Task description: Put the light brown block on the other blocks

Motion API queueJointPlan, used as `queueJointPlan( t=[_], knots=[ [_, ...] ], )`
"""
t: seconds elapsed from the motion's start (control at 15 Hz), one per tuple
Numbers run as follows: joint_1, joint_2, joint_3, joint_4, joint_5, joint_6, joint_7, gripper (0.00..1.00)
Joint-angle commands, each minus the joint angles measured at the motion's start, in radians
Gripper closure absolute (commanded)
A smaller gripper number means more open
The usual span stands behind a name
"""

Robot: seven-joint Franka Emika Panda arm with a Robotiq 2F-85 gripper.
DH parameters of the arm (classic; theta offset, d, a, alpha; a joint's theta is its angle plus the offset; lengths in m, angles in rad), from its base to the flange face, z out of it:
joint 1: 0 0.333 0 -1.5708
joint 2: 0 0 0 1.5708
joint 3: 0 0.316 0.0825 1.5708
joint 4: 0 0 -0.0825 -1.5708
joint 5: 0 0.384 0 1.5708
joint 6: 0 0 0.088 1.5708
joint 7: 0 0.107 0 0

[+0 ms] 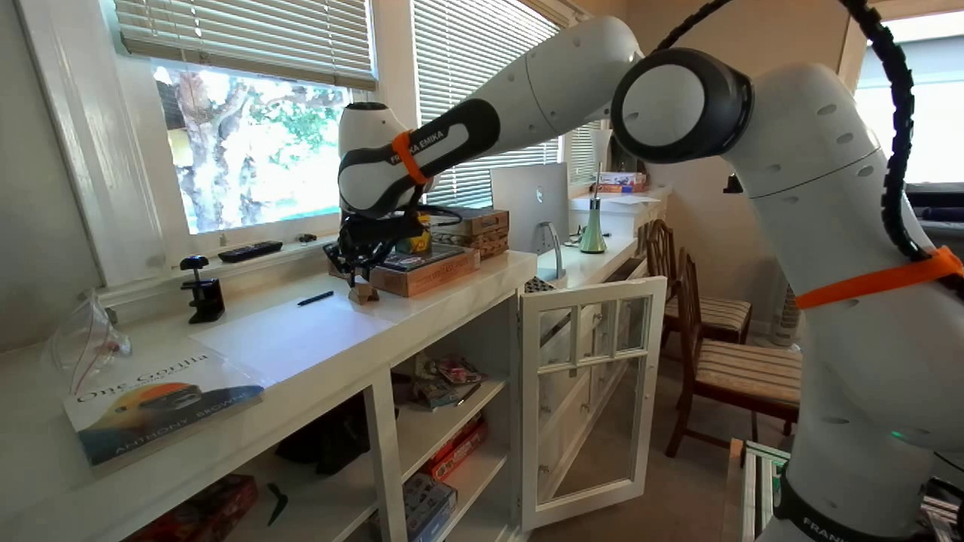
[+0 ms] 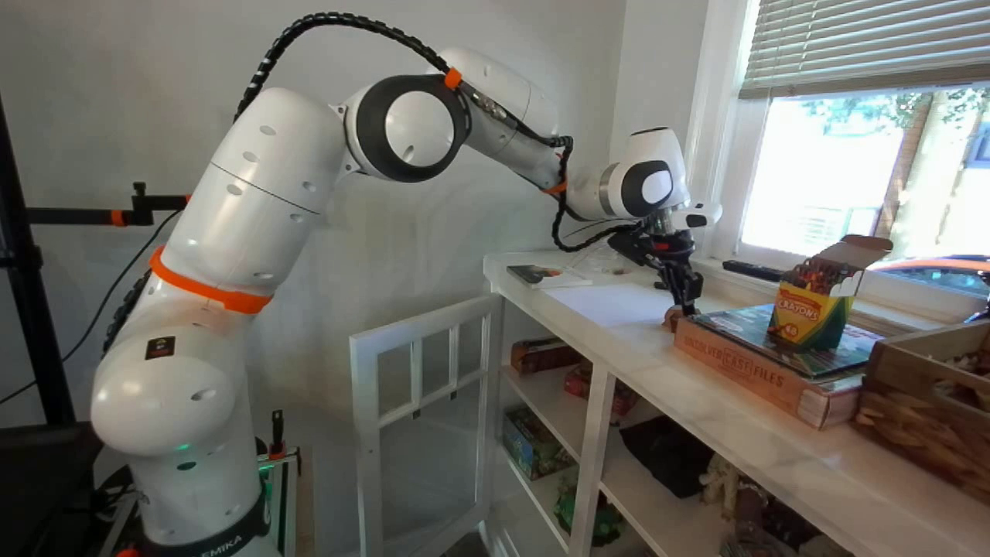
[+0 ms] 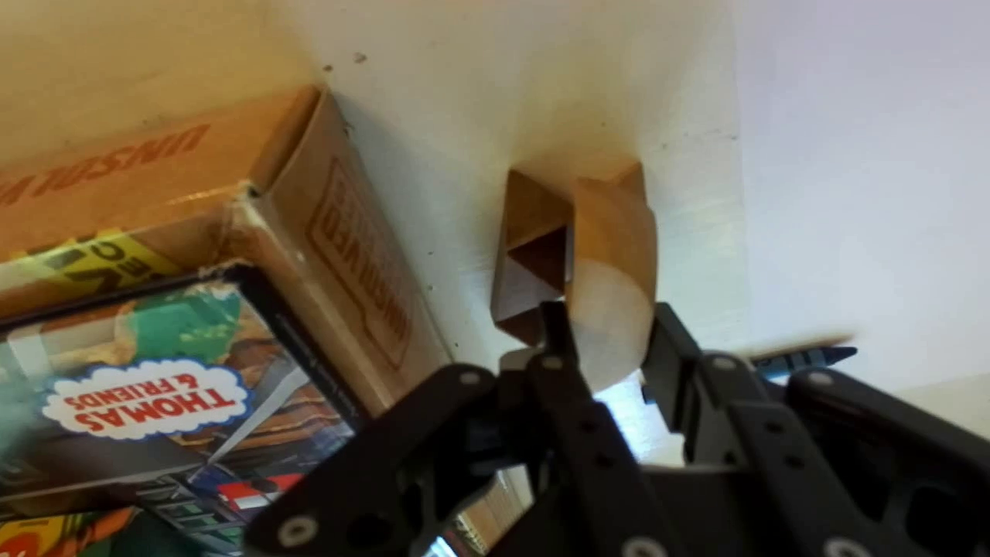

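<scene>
One light brown block (image 3: 616, 271) | clasped by end effector (image 3: 611, 316) | over other blocks (image 3: 534, 210)

Exterior views share the counter (image 1: 452, 297); wrist view looks down.

The arm (image 1: 557, 83) reads "FRANKA EMIKA", the book (image 1: 162, 410) "One Gorilla" and "ANTHONY BROW", its end unclear, the cardboard box (image 2: 762, 367) "UNSOLVED CASE FILES", the crayon carton (image 2: 806, 313) "CRAYONS" and "48", the flat box (image 3: 166, 422) "THOMAS & FRIENDS"; the monitor (image 1: 531, 209) bears an apple logo.
</scene>
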Motion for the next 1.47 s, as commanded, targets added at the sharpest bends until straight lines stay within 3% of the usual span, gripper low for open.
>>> queueJointPlan(
  t=[0.0,0.4,0.47,0.53,0.6,0.67,1.0,1.33,1.4],
  knots=[
    [0.005,0.027,-0.010,0.033,0.024,-0.016,-0.011,0.93],
    [0.006,0.029,-0.011,0.034,0.022,-0.015,-0.011,0.93],
    [0.007,0.029,-0.012,0.035,0.021,-0.014,-0.010,0.79],
    [0.007,0.029,-0.012,0.035,0.020,-0.014,-0.009,0.79],
    [0.007,0.029,-0.013,0.035,0.020,-0.014,-0.009,0.72],
    [0.007,0.030,-0.013,0.035,0.019,-0.014,-0.009,0.53],
    [0.008,0.032,-0.015,0.033,0.018,-0.014,-0.010,0.17],
    [0.006,0.025,-0.014,0.026,0.023,-0.016,-0.012,0.00],
    [0.004,0.016,-0.014,0.020,0.025,-0.016,-0.012,0.00]
  ],
)
